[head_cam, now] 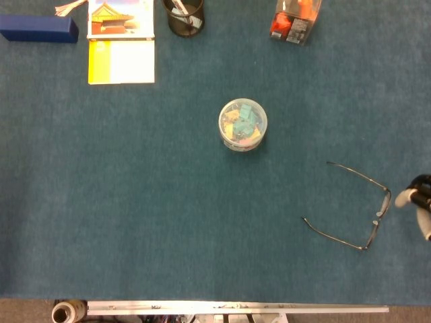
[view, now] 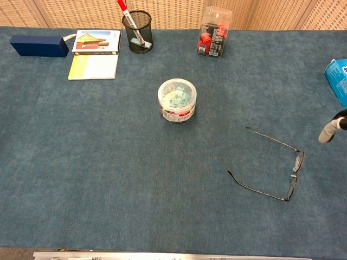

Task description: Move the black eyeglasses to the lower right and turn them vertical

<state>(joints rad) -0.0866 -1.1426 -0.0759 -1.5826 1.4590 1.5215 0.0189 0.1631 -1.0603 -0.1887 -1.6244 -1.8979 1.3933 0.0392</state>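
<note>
The black eyeglasses (head_cam: 378, 217) lie on the blue table mat at the lower right, temples unfolded and pointing left, with the thin front frame running roughly near-to-far. They sit the same way in the chest view (view: 294, 170). My right hand (head_cam: 419, 202) just shows at the right edge, a short way right of the frame and not touching it. Only pale fingertips (view: 327, 133) appear, so its grip is unclear. My left hand is out of both views.
A clear tub of clips (head_cam: 242, 124) stands mid-table. Along the far edge are a mesh pen cup (head_cam: 184, 15), a yellow booklet (head_cam: 121, 60), a dark blue case (head_cam: 37, 28) and a clear box of red items (head_cam: 294, 19). A blue carton (view: 337, 80) sits far right.
</note>
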